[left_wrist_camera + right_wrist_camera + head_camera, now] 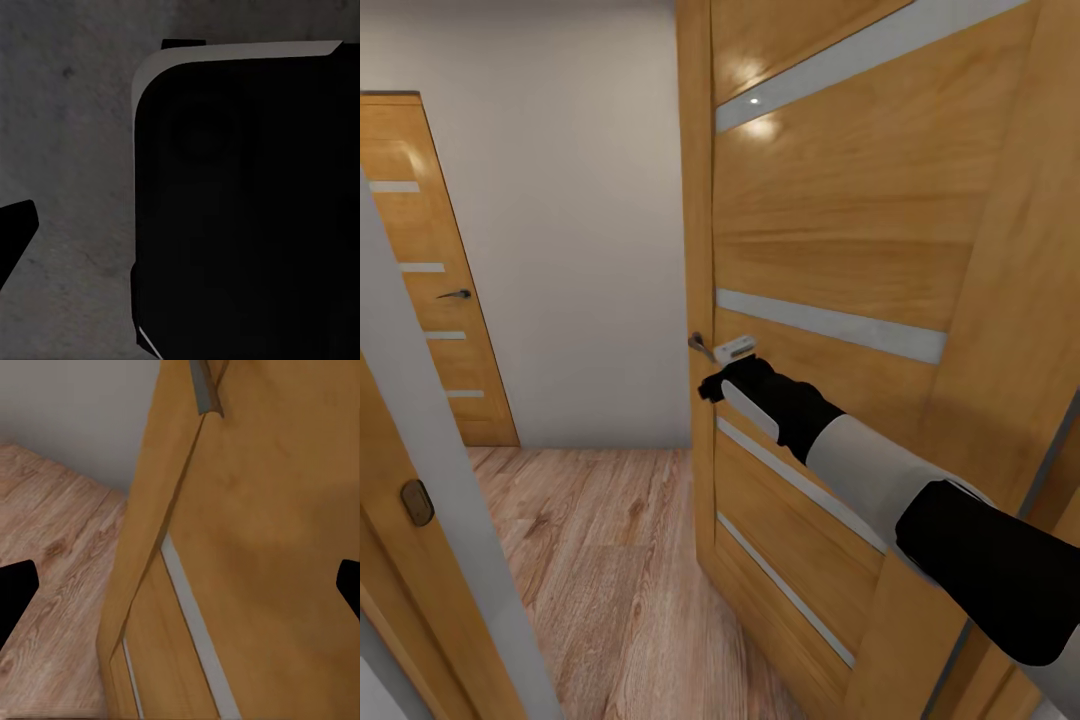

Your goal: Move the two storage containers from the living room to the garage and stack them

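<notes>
Item: honey-coloured wooden door with pale horizontal glass strips [830, 250], standing ajar; taken as the landmark. Right gripper [712, 385] is being held against its edge, just below the small metal lever handle [700, 345]; fingertips [15, 592] are being kept wide apart, nothing between them. Left gripper [15, 232]: grip cannot be told. Light wood plank floor [600, 560] lies beyond the door. Orange-red containers: location cannot be told. Progress judged: robot in transit; carrying and stacking both outstanding.
</notes>
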